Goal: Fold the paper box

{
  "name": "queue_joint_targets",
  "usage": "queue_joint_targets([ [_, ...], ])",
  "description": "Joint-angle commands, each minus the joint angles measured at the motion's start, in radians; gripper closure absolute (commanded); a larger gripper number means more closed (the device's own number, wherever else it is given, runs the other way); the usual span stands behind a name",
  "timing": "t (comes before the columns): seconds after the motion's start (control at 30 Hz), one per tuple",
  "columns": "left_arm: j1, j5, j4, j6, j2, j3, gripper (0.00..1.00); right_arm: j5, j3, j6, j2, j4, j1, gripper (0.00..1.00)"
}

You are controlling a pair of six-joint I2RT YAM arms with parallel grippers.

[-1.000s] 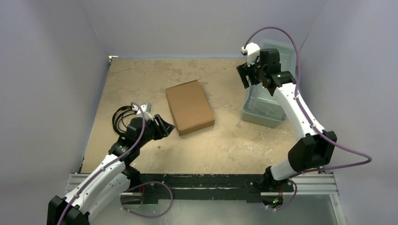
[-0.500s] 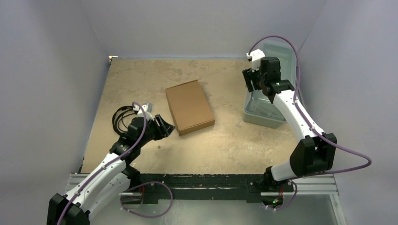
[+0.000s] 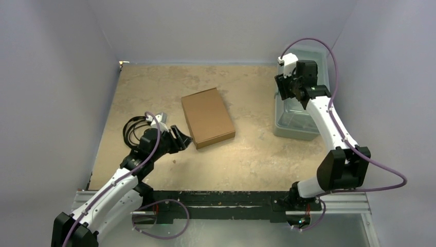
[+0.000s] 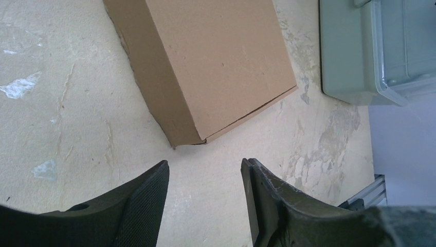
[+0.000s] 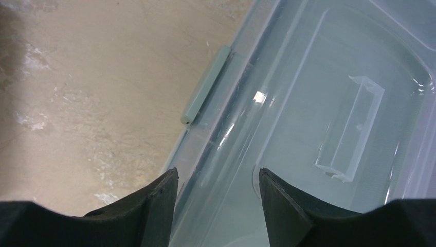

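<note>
Box (image 3: 207, 117): closed up, lying flat at mid-table, long side running away from you and skewed a little. Top face plain and flat. In the left wrist view a thin seam shows along the near edge by the corner.

Your left gripper (image 3: 181, 139): low over the table (image 3: 252, 154), just beside the box's near left corner. Fingers spread, only bare table in the gap. The corner sits just ahead of the tips, apart from them.

Your right gripper (image 3: 285, 87): up over the left rim of the bin (image 3: 293, 126), at the far right of the table and well apart from the box. Fingers spread, nothing pinched. The wrist view shows the rim and clear inside of the bin in the gap, with a pale latch (image 5: 205, 92) on the side ahead. You cannot tell from either view whether the tips touch the plastic.

Black cable (image 3: 131, 128) coiled on the table beside the left arm.
</note>
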Motion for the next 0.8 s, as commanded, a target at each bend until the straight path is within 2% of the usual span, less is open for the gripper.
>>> queue_joint_targets([
  [0.0, 0.003, 0.024, 0.076, -0.018, 0.021, -0.005, 0.44, 0.055, -0.007, -0.111, -0.011, -0.067, -0.048, 0.42],
  [0.13, 0.004, 0.022, 0.106, -0.027, 0.05, -0.009, 0.43, 0.103, -0.027, -0.124, -0.022, -0.052, -0.063, 0.44],
  [0.27, 0.004, 0.011, 0.141, -0.054, 0.082, -0.029, 0.43, 0.097, -0.034, -0.133, -0.053, -0.035, -0.082, 0.37],
  [0.4, 0.007, -0.007, 0.23, -0.102, 0.109, -0.065, 0.43, -0.115, -0.015, -0.173, -0.151, -0.074, -0.081, 0.24],
  [0.47, 0.011, -0.019, 0.273, -0.134, 0.126, -0.082, 0.43, -0.289, -0.02, -0.209, -0.217, -0.091, -0.081, 0.19],
  [0.5, 0.012, -0.029, 0.293, -0.153, 0.135, -0.091, 0.43, -0.358, -0.035, -0.225, -0.254, -0.088, -0.08, 0.13],
  [0.6, 0.016, -0.058, 0.386, -0.228, 0.163, -0.147, 0.42, -0.525, -0.131, -0.227, -0.368, 0.007, -0.081, 0.02],
  [0.77, 0.03, -0.058, 0.635, -0.289, 0.26, -0.24, 0.41, -0.749, -0.271, -0.233, -0.489, 0.079, -0.082, 0.01],
])
